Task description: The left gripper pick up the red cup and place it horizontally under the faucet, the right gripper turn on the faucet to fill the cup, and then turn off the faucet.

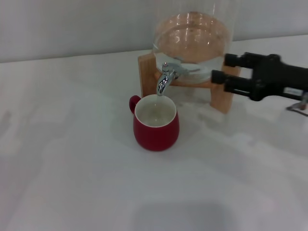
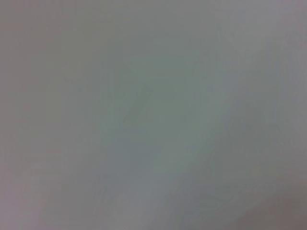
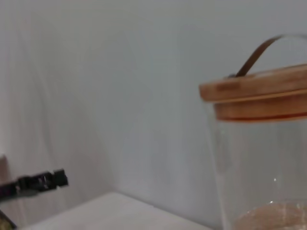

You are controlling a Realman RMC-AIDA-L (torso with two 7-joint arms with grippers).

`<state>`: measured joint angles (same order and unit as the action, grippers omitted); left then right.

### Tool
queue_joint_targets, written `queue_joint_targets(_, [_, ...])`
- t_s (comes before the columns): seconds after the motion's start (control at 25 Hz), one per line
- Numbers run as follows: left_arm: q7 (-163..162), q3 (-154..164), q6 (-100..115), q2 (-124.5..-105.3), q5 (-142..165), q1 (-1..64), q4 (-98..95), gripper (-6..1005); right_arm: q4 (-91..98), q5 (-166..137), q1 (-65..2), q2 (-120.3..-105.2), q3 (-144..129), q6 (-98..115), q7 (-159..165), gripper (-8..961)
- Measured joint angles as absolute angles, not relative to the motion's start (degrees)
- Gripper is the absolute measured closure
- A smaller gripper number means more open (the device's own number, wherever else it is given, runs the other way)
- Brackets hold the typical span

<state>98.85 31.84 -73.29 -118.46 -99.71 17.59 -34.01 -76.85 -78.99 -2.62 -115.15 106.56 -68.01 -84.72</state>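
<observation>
The red cup point(image 1: 156, 124) stands upright on the white counter point(image 1: 72, 159), its mouth directly below the spout of the faucet point(image 1: 166, 78), handle turned toward the robot's left. The placing step looks done; the left gripper is out of sight in the head view, and its wrist camera shows only a blank grey surface. The step in hand appears to be the right arm's work on the tap. The right gripper point(image 1: 219, 69) hovers level with the faucet, to its right, in front of the wooden stand point(image 1: 221, 98) that carries the glass jar point(image 1: 192, 36). Its fingers are spread apart, holding nothing, tips pointing at the lever but clear of it. Whether water is running cannot be told; the cup's pale inside shows no clear level. The next move likely calls for a short reach leftward onto the small lever. A white label on the right gripper's body is too small to read.
</observation>
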Motion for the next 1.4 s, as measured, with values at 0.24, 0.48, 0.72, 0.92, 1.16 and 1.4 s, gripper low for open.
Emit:
queue_joint_targets(0.24, [99.02, 31.81, -72.67, -118.55, -100.38, 17.43, -34.02, 125, -78.92, -81.07, -2.43, -115.13, 100.06, -60.77, -84.29, 315])
queue_joint_targets(0.48, [99.02, 31.81, -72.55, -118.53, -100.82, 17.4, -34.3, 125, -78.83, -82.24, -2.94, -115.13, 96.72, -56.66, -83.33, 315])
queue_joint_targets(0.72, [99.01, 31.81, -72.58, -118.65, -100.82, 17.4, -34.37, 125, -78.5, -83.07, -4.04, -115.14, 93.93, -53.2, -83.32, 315])
queue_joint_targets(0.92, [99.08, 31.82, -72.69, -118.8, -100.82, 17.24, -34.37, 125, -78.49, -83.06, -4.89, -115.14, 92.82, -51.98, -83.31, 314])
queue_joint_targets(1.16, [99.11, 31.82, -72.63, -118.83, -101.2, 16.55, -34.37, 125, -78.6, -82.62, -5.37, -115.13, 92.09, -51.94, -83.36, 314])
queue_joint_targets(1.4, [99.14, 31.81, -72.62, -118.83, -101.52, 16.2, -34.37, 125, -78.78, -82.73, -6.12, -115.04, 91.29, -52.59, -83.46, 314])
